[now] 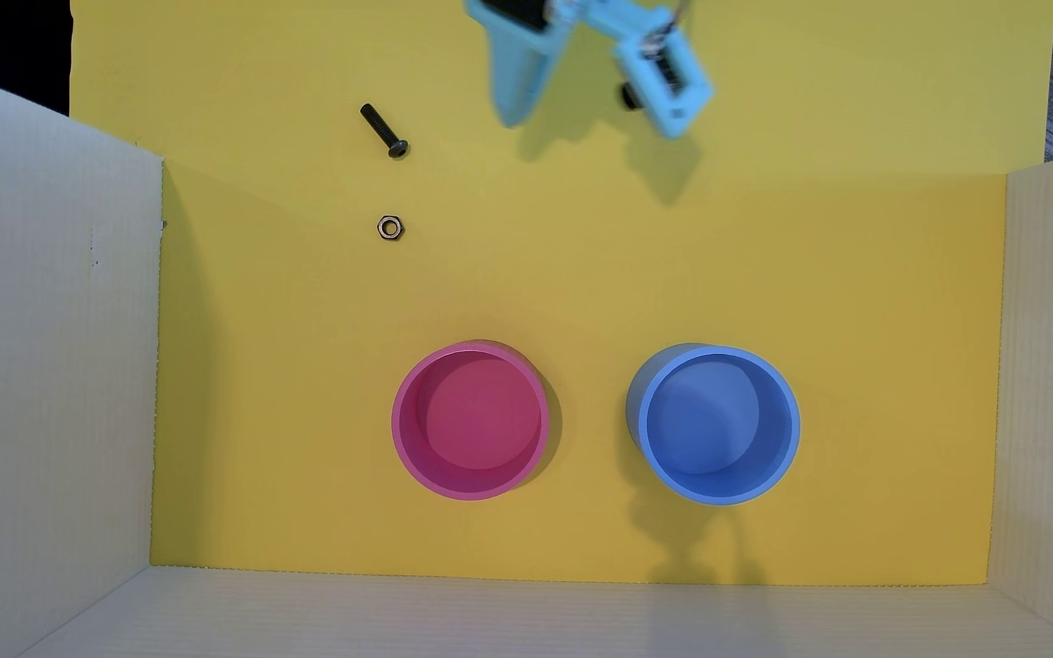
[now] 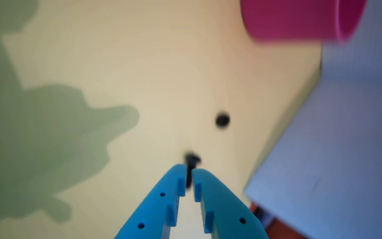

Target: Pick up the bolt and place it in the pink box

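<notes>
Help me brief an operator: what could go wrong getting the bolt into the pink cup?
The gripper is nearly closed; arriving so, it may roll the small black threaded bolt away.
The silver hex nut lies near the bolt and might be knocked.
The round blue plastic cup beside the round pink plastic cup invites a wrong drop.

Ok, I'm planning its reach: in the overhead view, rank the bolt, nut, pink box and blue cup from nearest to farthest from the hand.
1. bolt, just left of the hand.
2. hex nut, below the bolt.
3. pink box, lower centre.
4. blue cup, lower right.
</notes>
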Robot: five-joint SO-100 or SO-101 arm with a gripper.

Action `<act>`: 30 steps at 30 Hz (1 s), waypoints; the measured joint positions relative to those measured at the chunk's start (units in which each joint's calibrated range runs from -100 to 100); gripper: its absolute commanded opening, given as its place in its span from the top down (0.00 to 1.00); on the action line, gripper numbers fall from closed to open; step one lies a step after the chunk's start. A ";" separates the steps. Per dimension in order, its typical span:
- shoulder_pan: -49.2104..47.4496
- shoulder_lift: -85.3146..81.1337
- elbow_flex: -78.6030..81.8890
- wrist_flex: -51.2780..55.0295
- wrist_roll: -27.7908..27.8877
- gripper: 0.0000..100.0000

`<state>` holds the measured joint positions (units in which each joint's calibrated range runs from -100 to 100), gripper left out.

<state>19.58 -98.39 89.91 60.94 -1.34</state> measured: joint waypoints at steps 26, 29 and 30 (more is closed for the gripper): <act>14.00 0.25 -3.24 2.48 9.77 0.77; 14.00 3.22 -5.77 2.83 10.01 0.77; 14.00 5.00 -6.67 2.91 10.01 0.77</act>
<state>33.58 -93.39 83.24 63.85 8.67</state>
